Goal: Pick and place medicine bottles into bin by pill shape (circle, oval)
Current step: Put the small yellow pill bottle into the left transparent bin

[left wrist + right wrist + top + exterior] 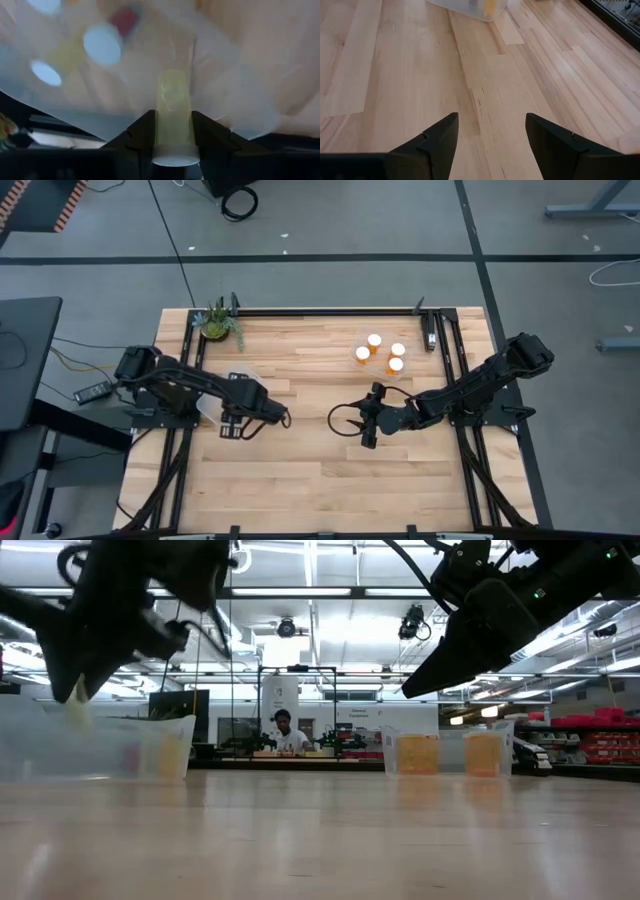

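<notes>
My left gripper (232, 424) hangs over a clear bin (242, 377) at the table's left and is shut on a pale yellow translucent bottle (172, 100) with a white cap (174, 161). In the low view the bottle (76, 710) sticks out below the fingers, above the bin (120, 750). Several white-capped bottles (102, 44) lie blurred inside the bin. Several orange bottles with white caps (375, 340) stand at the far right. My right gripper (368, 426) is open and empty above the table's middle. My left gripper pinches the bottle's body near its cap end (173, 136) between its two fingers (142, 135). The fingers point down from above and the bottle lies along them, its cap toward the wrist. The bottle is lifted clear and hangs over the bin.
A green potted plant (218, 323) stands at the far left corner. The orange bottles sit in a clear container (440, 752) at the far right. Bare wood (485, 95) lies under my right gripper, with the clear bin (470, 7) beyond it. A person (285, 730) shows in the room behind.
</notes>
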Tool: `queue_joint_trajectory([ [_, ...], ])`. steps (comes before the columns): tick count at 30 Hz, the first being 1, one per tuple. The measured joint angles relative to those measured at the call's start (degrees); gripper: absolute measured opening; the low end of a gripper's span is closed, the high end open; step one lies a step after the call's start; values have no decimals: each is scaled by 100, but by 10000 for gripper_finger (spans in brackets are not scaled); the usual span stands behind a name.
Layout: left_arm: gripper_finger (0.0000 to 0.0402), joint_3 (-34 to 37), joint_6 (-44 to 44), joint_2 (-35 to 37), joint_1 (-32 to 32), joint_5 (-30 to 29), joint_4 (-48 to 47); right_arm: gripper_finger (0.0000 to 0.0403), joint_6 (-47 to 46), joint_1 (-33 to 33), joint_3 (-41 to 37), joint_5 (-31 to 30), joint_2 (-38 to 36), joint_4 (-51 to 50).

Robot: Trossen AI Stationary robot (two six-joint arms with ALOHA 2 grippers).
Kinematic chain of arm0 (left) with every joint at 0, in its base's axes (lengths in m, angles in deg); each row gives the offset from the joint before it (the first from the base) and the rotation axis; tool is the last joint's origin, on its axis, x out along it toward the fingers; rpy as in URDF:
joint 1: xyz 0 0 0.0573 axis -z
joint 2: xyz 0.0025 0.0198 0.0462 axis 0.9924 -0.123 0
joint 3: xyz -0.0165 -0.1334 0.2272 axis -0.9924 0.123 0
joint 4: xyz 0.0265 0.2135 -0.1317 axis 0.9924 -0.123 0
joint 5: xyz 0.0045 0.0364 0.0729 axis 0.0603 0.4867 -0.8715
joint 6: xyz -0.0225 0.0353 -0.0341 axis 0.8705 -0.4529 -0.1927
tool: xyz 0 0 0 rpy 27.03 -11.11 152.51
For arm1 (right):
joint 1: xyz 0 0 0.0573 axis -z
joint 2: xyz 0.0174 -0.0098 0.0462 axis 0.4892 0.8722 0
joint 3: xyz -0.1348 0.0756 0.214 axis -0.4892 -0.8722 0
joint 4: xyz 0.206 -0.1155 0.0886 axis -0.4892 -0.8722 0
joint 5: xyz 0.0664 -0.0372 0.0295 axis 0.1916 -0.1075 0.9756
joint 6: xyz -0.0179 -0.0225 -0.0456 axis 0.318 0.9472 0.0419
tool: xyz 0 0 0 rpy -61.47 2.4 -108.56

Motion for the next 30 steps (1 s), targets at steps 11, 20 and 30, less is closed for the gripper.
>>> queue_joint_trajectory([
  [11, 130, 813, -257, -4, -347, -40, 384, 239, 22, 0, 0, -1, 0, 87],
  [20, 124, 1076, -558, -7, -540, -115, 730, 239, 24, 0, 0, 0, 0, 87],
  [30, 134, 1254, -555, -7, -555, -112, 983, 239, 32, 0, 0, -2, 0, 85],
])
